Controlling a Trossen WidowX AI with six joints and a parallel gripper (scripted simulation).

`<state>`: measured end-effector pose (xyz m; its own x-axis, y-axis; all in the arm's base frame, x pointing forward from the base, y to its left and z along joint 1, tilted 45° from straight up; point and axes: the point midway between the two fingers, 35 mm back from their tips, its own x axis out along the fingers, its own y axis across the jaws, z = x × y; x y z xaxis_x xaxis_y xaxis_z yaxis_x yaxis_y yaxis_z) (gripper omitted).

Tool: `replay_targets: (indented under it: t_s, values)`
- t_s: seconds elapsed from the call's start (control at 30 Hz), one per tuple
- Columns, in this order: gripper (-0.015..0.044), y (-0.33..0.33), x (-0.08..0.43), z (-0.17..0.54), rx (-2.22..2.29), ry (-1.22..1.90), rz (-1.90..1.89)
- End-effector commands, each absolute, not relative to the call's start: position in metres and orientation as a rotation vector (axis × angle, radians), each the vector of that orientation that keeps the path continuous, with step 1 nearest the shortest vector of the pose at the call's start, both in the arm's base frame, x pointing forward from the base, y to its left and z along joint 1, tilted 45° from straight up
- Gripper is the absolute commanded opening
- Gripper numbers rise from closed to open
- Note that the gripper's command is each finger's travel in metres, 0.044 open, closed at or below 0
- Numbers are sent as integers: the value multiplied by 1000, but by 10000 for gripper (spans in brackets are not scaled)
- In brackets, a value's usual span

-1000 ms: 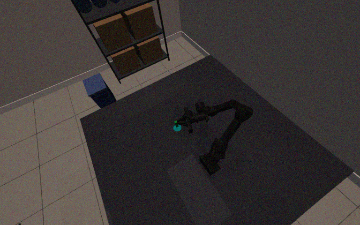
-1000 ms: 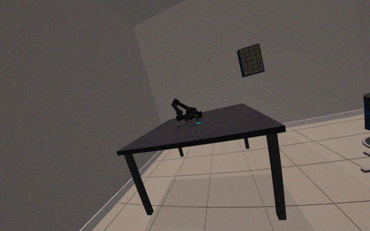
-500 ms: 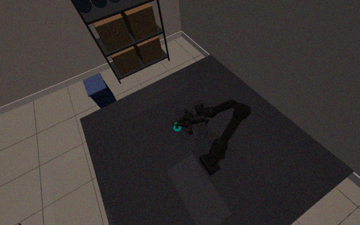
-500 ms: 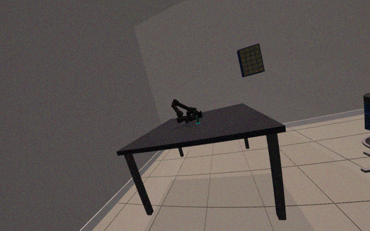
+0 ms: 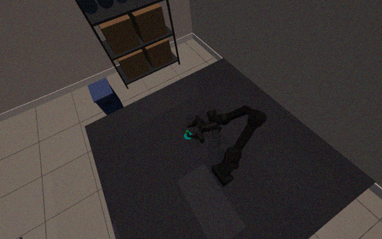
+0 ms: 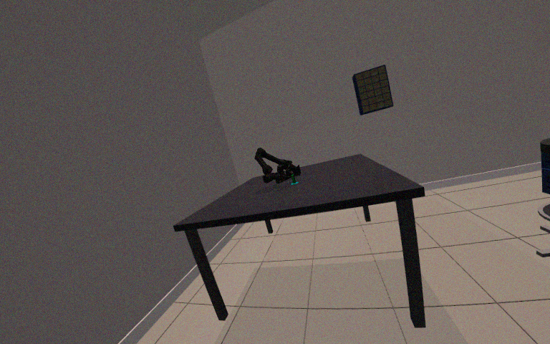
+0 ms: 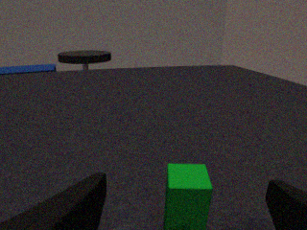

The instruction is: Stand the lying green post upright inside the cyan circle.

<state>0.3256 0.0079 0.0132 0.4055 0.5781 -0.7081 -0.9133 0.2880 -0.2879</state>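
Observation:
The green post stands upright, its foot on the cyan circle. The foot looks to be inside the circle, but a finger partly covers that spot in the top view, and how well it is centred cannot be told. My gripper is open, with one finger on each side of the post. In the wrist view a gap shows between the post and each finger, and the post's lower part is cut off by the frame edge.
The dark table carries the arm, with its base near a lighter rectangular patch. Off the table stand a shelf rack with brown boxes and a blue bin. A round stool shows beyond the table edge.

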Motion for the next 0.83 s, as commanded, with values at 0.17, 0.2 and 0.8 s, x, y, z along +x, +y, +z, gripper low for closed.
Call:
replay_targets:
  t_s: [0.17, 0.2, 0.8]
  values:
    - [400, 35, 329, 42, -754, 522, 1064]
    - [400, 41, 328, 49, -754, 521, 1064]
    - [400, 92, 331, 50, -836, 1280, 929]
